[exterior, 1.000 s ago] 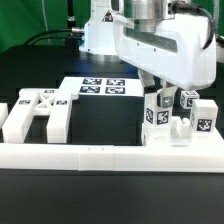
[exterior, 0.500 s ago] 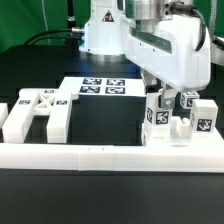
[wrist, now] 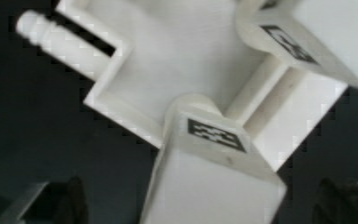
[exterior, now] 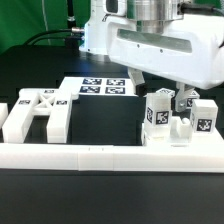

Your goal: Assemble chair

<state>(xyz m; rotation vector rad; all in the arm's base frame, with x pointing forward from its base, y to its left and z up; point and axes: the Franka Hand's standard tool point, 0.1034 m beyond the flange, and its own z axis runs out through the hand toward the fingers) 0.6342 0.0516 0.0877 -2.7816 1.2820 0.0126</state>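
Observation:
A cluster of white chair parts with black-and-white tags (exterior: 172,122) stands at the exterior view's right, against the border rail. My gripper (exterior: 160,88) hangs just above its tagged upright piece (exterior: 156,112). In the wrist view that upright (wrist: 211,150) lies between my fingers (wrist: 51,200), with dark gaps on both sides, so the gripper (wrist: 197,205) is open and holds nothing. Beyond it a flat white panel (wrist: 176,60) with round pegs (wrist: 60,35) shows. Another white chair part (exterior: 35,112), H-shaped and tagged, lies at the exterior view's left.
The marker board (exterior: 100,87) lies flat on the black table behind the parts. The long white border rail (exterior: 110,155) runs along the front. The robot's base (exterior: 100,35) stands at the back.
My hand has opened above the tagged upright piece. The chair parts have not moved.

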